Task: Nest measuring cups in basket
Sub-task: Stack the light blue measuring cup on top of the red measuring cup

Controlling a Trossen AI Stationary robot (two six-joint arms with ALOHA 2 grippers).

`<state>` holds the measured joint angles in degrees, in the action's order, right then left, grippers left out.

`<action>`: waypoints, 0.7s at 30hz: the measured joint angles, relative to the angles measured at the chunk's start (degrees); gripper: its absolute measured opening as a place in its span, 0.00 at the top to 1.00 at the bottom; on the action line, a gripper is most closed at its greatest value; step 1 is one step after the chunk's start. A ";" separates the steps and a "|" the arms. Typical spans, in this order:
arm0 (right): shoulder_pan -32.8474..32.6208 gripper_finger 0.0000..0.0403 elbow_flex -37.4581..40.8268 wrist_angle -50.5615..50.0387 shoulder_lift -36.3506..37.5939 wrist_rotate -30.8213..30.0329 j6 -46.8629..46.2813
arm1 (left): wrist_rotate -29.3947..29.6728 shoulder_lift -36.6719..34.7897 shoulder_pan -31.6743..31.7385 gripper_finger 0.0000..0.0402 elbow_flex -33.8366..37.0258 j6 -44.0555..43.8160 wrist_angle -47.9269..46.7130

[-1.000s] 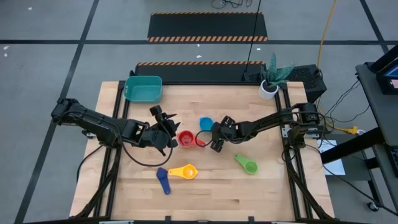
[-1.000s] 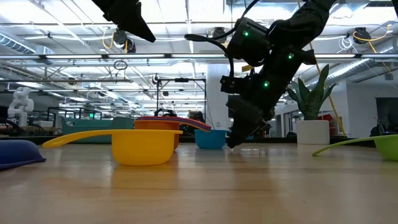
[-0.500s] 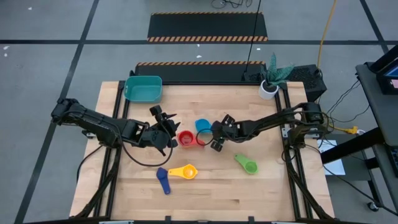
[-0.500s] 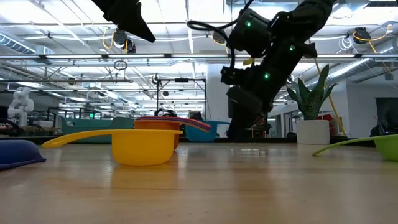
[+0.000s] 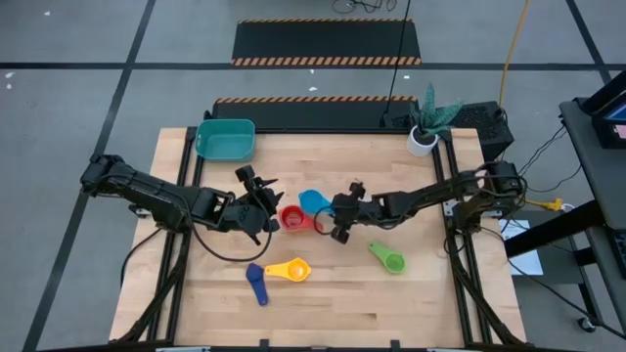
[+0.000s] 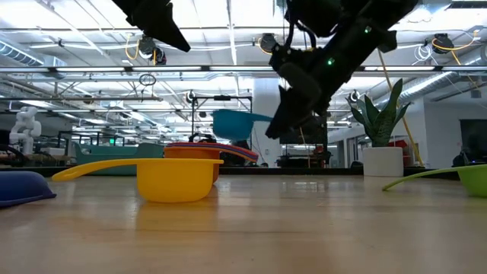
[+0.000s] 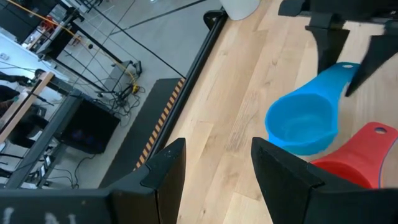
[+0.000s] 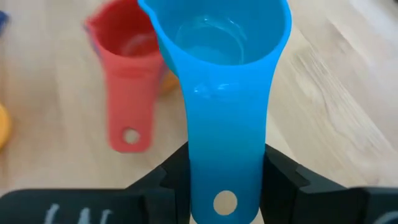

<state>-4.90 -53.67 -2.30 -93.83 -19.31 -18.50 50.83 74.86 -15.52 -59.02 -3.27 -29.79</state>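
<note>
My right gripper (image 5: 335, 209) is shut on the light blue measuring cup (image 5: 311, 201), which hangs in the air over the middle of the table (image 6: 232, 122). The red cup (image 5: 291, 217) sits just left of it, stacked in an orange one (image 6: 190, 153). My left gripper (image 5: 258, 198) hovers open beside the red cup, touching nothing. The yellow cup and green cup (image 5: 390, 259) rest on their bases nearer the front, and the dark blue cup lies upside down there. The teal basket (image 5: 226, 138) stands at the far left corner. My right gripper pinches the light blue cup's handle (image 8: 224, 155) between its two fingers (image 8: 283, 177), near the free end with the hole. The fingers come from the table's right, in line with the handle. The cup is lifted clear, bowl (image 8: 217, 31) pointing away from the gripper, mouth up.
A white plant pot (image 5: 423, 141) stands at the far right corner. Bare wood lies along the near edge (image 5: 323, 318) and between the basket and the pot.
My right gripper has risen and shifted slightly toward the table's left, lifting the light blue cup off the table by its handle. The cup now hangs in the air close beside the red cup.
</note>
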 joint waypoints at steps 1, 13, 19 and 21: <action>-0.39 0.70 0.00 0.78 0.07 0.01 0.80 | -0.01 -0.01 -0.01 0.54 0.00 0.00 0.00; -2.35 0.70 0.00 8.88 0.13 1.71 4.24 | 0.00 0.01 0.00 0.54 0.00 -0.01 0.03; -2.35 0.70 0.01 12.34 -1.29 4.36 2.96 | -0.01 -0.01 0.00 0.54 0.00 0.00 0.05; -2.35 0.70 -0.04 15.54 -2.67 4.92 2.92 | 0.00 0.01 0.01 0.54 0.00 -0.02 0.08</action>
<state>-7.25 -53.71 13.24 -96.50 -14.39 -15.59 50.83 74.87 -15.51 -59.02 -3.29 -29.71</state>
